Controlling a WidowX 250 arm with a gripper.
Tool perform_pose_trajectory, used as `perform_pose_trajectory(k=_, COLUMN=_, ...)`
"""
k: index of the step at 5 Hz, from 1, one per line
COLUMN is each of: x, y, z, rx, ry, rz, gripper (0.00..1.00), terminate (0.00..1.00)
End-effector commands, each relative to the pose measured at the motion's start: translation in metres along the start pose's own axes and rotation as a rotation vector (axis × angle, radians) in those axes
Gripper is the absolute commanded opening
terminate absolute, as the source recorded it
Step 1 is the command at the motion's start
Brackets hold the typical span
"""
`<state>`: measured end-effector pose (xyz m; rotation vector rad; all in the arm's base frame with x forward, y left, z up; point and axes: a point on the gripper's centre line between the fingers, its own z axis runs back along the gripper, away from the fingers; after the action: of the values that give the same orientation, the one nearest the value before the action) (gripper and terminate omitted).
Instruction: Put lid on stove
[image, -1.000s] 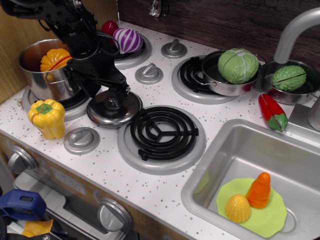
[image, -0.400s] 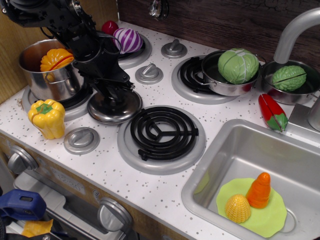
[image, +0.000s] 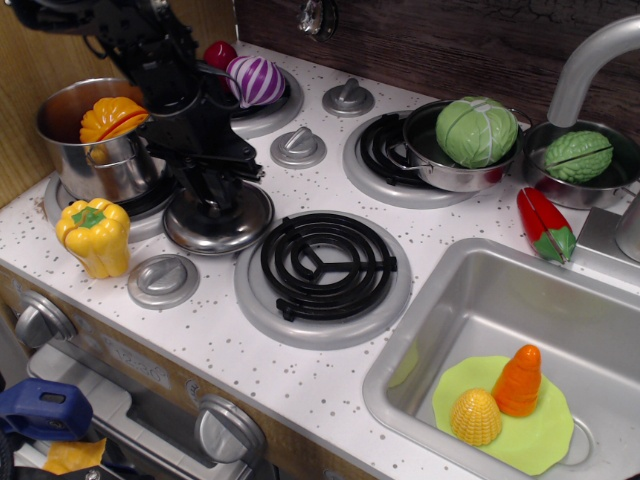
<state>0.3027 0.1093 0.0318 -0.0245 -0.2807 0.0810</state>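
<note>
White speckled counter, dark wood backsplash, steel sink at right. Four burners; three grey knob discs. My end effector is clenched on the lid, which sits just left of the empty stove.

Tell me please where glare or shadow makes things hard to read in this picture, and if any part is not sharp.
In the observation.image view, the lid mirrors the black gripper above it, so knob and fingertips merge darkly and the grip cannot be read; soft highlights sit on the sink wall and faucet; the stove coil is evenly lit and sharp; the bottom-left corner looks slightly soft.
</note>
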Motion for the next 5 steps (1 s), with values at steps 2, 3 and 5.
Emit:
perform_pose_trajectory(k=2, x=0.017, y=-0.056, z=0.036, rx=0.036, ry=-0.079, rz=0.172, gripper=0.00, terminate=0.00)
perform_pose_trajectory(k=3, x=0.005, y=-0.076, z=0.027, rx=0.039, ry=-0.113, rz=0.245, gripper=0.00, terminate=0.00)
perform_pose_trajectory(k=5, x=-0.002, y=-0.091, z=0.018, rx=0.050, ry=-0.146, rz=0.289, gripper=0.00, terminate=0.00)
